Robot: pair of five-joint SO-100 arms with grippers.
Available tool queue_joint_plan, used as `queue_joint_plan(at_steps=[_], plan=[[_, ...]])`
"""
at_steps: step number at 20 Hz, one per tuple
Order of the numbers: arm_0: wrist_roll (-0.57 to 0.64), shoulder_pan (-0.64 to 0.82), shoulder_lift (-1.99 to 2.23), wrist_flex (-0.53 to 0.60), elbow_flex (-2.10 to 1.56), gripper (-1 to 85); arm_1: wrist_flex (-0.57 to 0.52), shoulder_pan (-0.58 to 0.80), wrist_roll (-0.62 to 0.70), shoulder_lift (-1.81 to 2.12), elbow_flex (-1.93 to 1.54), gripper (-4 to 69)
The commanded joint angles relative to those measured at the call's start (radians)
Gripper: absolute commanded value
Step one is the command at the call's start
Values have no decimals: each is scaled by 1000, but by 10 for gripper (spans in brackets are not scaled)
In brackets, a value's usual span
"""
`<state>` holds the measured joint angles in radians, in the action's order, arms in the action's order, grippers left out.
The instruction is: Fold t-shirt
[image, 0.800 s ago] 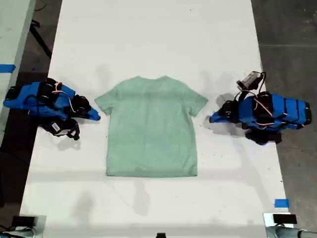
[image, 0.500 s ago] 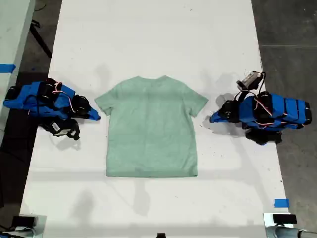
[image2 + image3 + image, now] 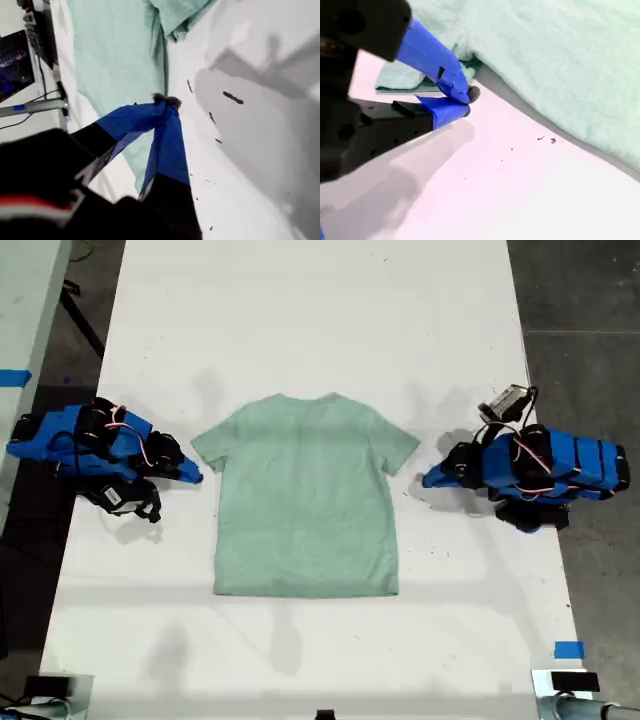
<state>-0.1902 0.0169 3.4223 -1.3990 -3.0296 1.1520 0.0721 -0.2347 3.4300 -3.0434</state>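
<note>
The pale mint-green t-shirt lies flat on the white table, neck toward the exterior view's top, sleeves spread. My first gripper is at the exterior view's right, shut and empty, a short gap from the sleeve on that side. Its wrist view shows the closed tips above the table by the t-shirt's side edge. My second gripper is at the exterior view's left, shut and empty. Its tips sit just off the other sleeve of the t-shirt, not touching it.
Dark floor borders the table on both sides in the exterior view. Blue tape marks the table near the exterior view's lower right. Small devices sit at the bottom corners. Bare white table surrounds the shirt.
My first gripper has shifted very slightly. The t-shirt and my second gripper have not moved.
</note>
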Motion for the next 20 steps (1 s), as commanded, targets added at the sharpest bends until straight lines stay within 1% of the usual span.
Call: queue_joint_plan(at_steps=[1, 2, 4, 7, 10, 11, 12, 13, 14, 15, 16, 17, 20], plan=[[-2, 3, -46, 17, 126, 0, 17, 2, 58, -34, 169, -11], [3, 18, -126, 5, 204, 0, 41, 17, 91, -100, 249, -11], [55, 74, -322, -25, 370, 0, 58, 57, 183, -290, 433, -13], [118, 143, -439, -64, 514, 0, 101, 118, 316, -546, 683, 7], [192, 202, -715, -169, 758, 0, 198, 187, 446, -749, 887, 28], [229, 221, -813, -206, 853, 0, 244, 224, 508, -822, 951, 49], [265, 233, -894, -238, 933, 0, 304, 264, 549, -913, 1020, 114], [290, 244, -945, -259, 983, 13, 359, 299, 594, -1005, 1088, 159], [308, 259, -963, -275, 1005, 92, 391, 330, 635, -1088, 1140, 205], [319, 273, -966, -279, 1006, 206, 396, 360, 681, -1154, 1164, 236], [328, 284, -960, -285, 1006, 225, 390, 382, 729, -1209, 1177, 250], [337, 293, -956, -288, 1006, 213, 367, 408, 767, -1249, 1167, 258], [351, 318, -951, -287, 997, 206, 232, 483, 870, -1299, 1034, 264]])
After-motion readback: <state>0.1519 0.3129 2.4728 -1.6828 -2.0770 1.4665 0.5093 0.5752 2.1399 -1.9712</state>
